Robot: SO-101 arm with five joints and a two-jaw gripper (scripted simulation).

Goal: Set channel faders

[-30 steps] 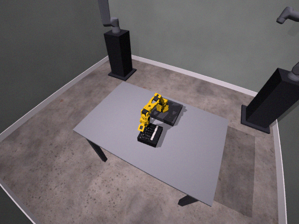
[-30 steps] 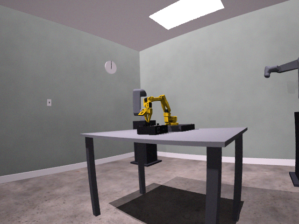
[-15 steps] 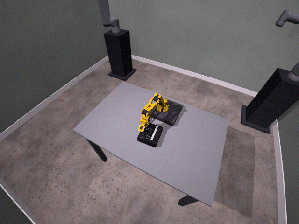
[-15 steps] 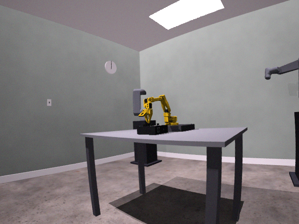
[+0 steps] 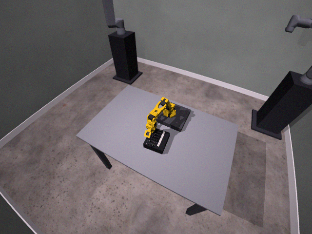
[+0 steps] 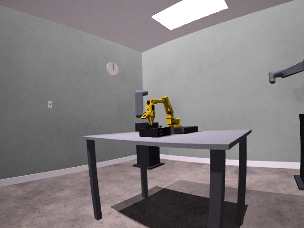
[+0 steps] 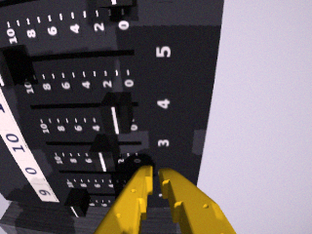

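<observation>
The black lighting desk sits on the grey table in front of my yellow arm; it also shows in the exterior view. In the wrist view the desk fills the left, with numbered channel rows 3 to 5, scales, black fader caps with white lines and a white tape strip with written levels. My gripper is shut and empty, its tips just above the low end of the row 2 slot, beside the channel 2 fader cap.
The arm's dark base plate lies behind the desk. Two black pedestals with grey arms stand on the floor beyond the table. The desk's right edge meets bare table.
</observation>
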